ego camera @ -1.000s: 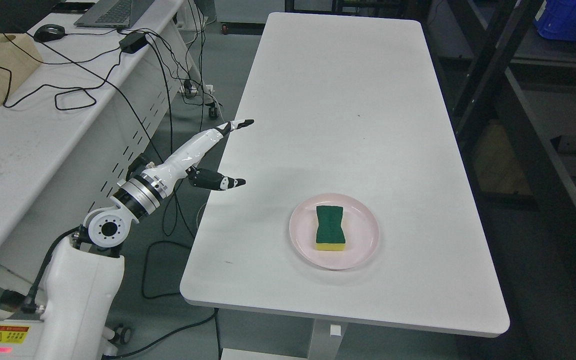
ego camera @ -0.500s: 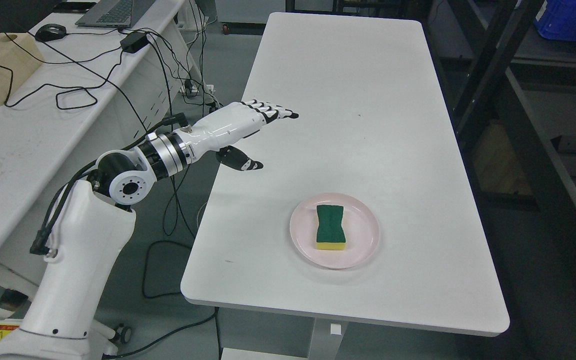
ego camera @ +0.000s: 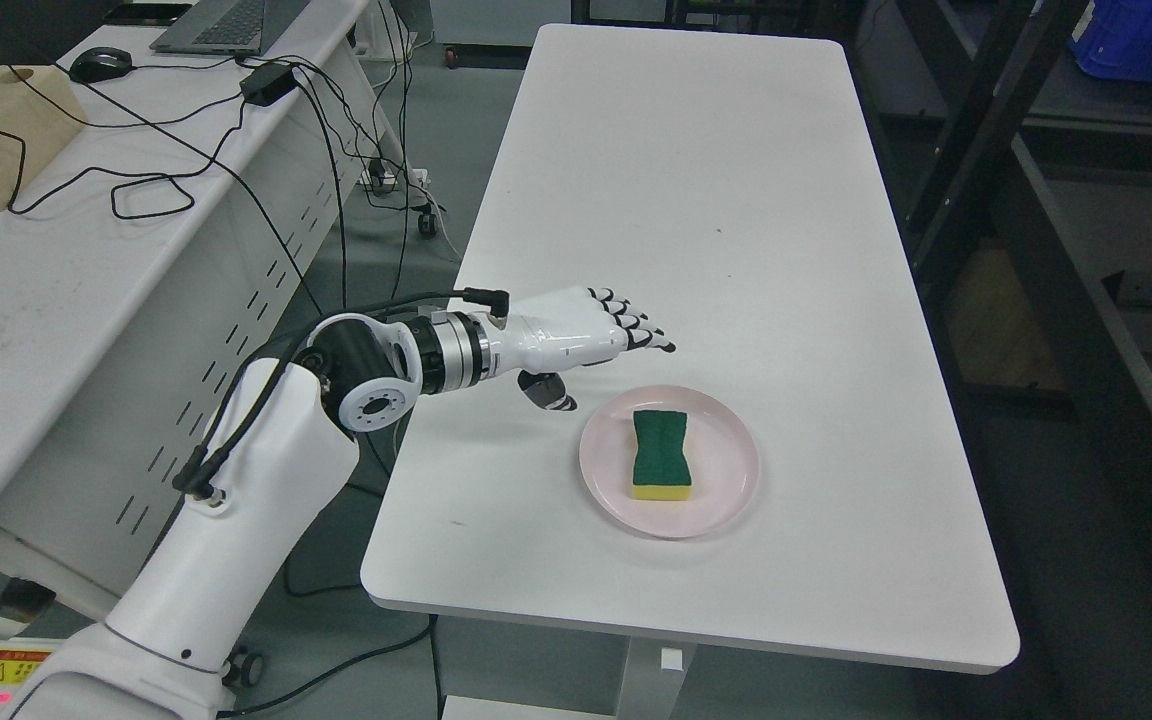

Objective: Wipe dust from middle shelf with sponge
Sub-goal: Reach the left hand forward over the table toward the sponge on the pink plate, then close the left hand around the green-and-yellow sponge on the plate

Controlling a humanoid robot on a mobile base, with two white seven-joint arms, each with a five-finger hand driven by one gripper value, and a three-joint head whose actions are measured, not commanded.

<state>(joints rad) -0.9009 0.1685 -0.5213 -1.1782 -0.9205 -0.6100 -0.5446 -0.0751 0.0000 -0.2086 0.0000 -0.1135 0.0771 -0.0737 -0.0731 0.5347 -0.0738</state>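
White and long, the worktop runs away from the camera, with a grey floor and cables on its left and a dark shelf rack on its right. Nearest to the camera, on the front part of the worktop, stands a pink plate, and the sponge lies flat in its middle, green side up with a yellow layer below. Nothing touches the sponge.

Just beyond and left of the plate is the left hand. One second ago it was at the left edge of the worktop, well apart from the plate; half a second ago it was higher and further back; now it has come down and to the right, and its fingers are stretched out and a little spread, holding nothing. The thumb hangs below the palm, near the plate's rim but not over the sponge.

I judge this as the approach to pick up the sponge; the grasp is not yet begun. The shelf wiping lies wholly ahead. The right arm does not show.
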